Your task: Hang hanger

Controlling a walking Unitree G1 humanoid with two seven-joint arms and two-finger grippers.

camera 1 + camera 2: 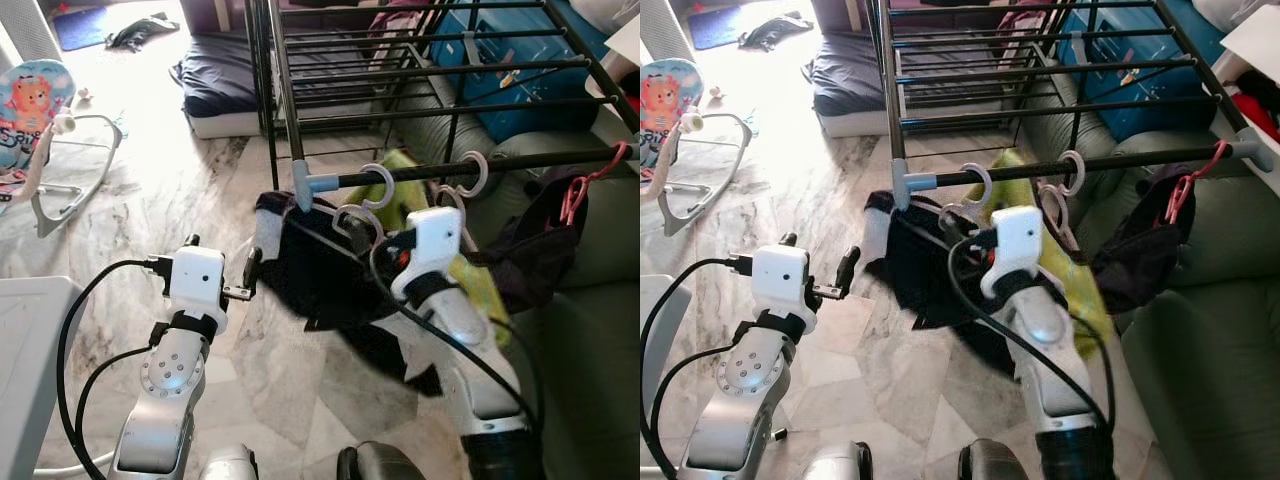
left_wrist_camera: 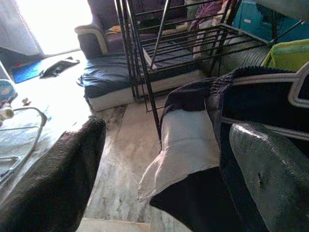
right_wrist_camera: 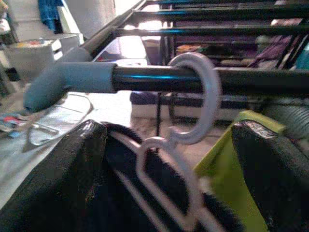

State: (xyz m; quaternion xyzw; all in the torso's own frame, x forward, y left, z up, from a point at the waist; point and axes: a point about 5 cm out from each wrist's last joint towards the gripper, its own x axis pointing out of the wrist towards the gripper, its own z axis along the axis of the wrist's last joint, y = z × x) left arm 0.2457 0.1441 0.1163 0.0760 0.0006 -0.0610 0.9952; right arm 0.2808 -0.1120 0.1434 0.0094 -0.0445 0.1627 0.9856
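A white hanger (image 1: 378, 188) carries a dark garment (image 1: 320, 275), and its hook (image 3: 203, 96) sits over the front black rod (image 1: 430, 175) of the drying rack, close to the rod's grey end cap (image 3: 67, 79). My right gripper (image 3: 164, 159) is just below the rod. It stands open, with one finger on each side of the hanger's neck. My left gripper (image 1: 222, 252) is open beside the garment's pale sleeve end (image 2: 186, 145), and both fingers are clear of the dark cloth.
A second white hook (image 1: 470, 175) and a yellow-green cloth (image 1: 480, 285) hang to the right on the same rod, then a dark garment on a red hanger (image 1: 580, 195). A green sofa (image 1: 590, 330) is on the right. A baby bouncer (image 1: 40, 120) stands at the left and a mattress (image 1: 225, 90) lies behind.
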